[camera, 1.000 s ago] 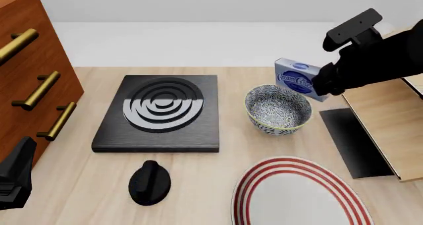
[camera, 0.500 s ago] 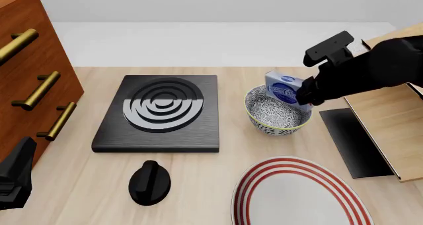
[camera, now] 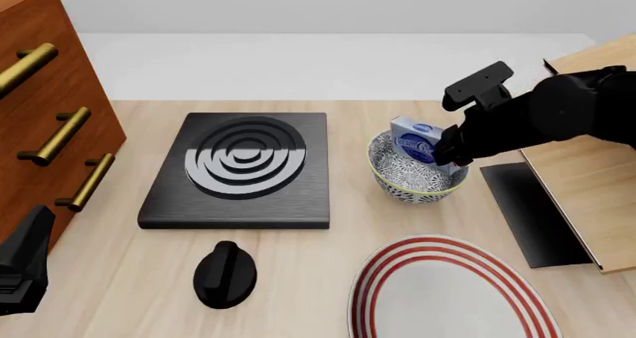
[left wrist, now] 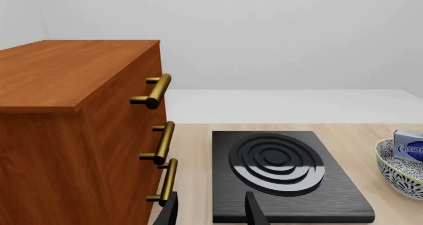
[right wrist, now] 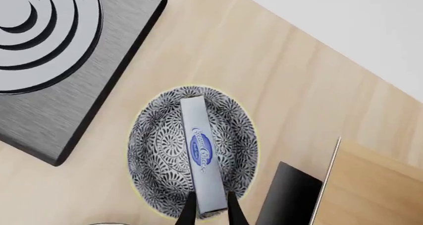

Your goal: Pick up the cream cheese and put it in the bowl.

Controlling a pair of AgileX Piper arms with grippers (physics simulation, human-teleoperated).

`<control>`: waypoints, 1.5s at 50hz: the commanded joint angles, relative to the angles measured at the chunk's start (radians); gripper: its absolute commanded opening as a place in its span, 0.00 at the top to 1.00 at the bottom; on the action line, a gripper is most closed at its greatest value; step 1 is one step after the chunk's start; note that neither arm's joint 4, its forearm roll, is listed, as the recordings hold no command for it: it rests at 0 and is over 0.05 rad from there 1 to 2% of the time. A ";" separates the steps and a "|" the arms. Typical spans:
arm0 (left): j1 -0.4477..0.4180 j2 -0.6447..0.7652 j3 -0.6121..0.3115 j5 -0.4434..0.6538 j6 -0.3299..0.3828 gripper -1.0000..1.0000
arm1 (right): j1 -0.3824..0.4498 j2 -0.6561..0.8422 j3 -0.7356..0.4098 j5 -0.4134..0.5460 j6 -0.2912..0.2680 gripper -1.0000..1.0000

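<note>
The cream cheese (camera: 415, 138) is a silver-grey box with a blue oval logo, held on edge by my right gripper (camera: 444, 154), which is shut on it. Its lower part dips inside the bowl (camera: 401, 186), a deep blue-grey floral bowl with a pale rim. From the right wrist, the cream cheese (right wrist: 201, 153) lies across the middle of the bowl (right wrist: 158, 150), with the right gripper (right wrist: 211, 211) pinching its near end. My left gripper (left wrist: 211, 215) is open and empty near the table's front-left corner (camera: 22, 267). From there the bowl (left wrist: 397, 171) and the cream cheese (left wrist: 408, 147) show at the frame's edge.
A black stove plate with silver rings (camera: 240, 167) lies left of the bowl, with a black knob (camera: 226, 273) in front of it. A red-striped plate (camera: 447, 297) sits at the front. A wooden cabinet with brass handles (camera: 45, 122) stands left, a wooden box (camera: 586, 182) right.
My right gripper has carried the cream cheese leftward and down, from behind and right of the bowl to inside its rim. The left arm has not moved.
</note>
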 commanded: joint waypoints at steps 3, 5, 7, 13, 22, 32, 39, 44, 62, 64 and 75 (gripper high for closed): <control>0.000 0.000 0.000 0.000 0.000 0.00 | 0.004 0.027 -0.001 -0.029 0.018 1.00; 0.000 0.000 0.000 0.000 0.000 0.00 | 0.002 0.033 0.000 -0.034 0.018 1.00; 0.000 0.000 0.000 0.000 0.000 0.00 | 0.002 0.037 0.003 -0.037 0.017 1.00; 0.000 0.000 0.000 0.000 0.000 0.00 | 0.005 0.049 0.013 -0.053 0.018 1.00; 0.000 0.000 0.000 0.000 0.000 0.00 | 0.000 0.073 0.024 -0.076 0.016 1.00; 0.000 0.000 0.000 0.000 0.000 0.00 | 0.005 0.088 0.030 -0.091 0.023 1.00; 0.000 0.000 0.000 0.000 0.000 0.00 | 0.006 0.091 0.028 -0.092 0.025 1.00; 0.000 0.000 0.000 0.000 0.000 0.00 | 0.008 0.090 0.025 -0.089 0.027 1.00; 0.000 0.000 0.000 0.000 0.000 0.00 | 0.010 0.068 0.023 -0.072 0.029 0.00; 0.000 0.000 0.000 0.000 0.000 0.00 | 0.013 0.066 0.022 -0.069 0.031 0.00; 0.000 0.000 0.000 0.000 0.000 0.00 | 0.019 0.051 0.010 -0.050 0.031 0.00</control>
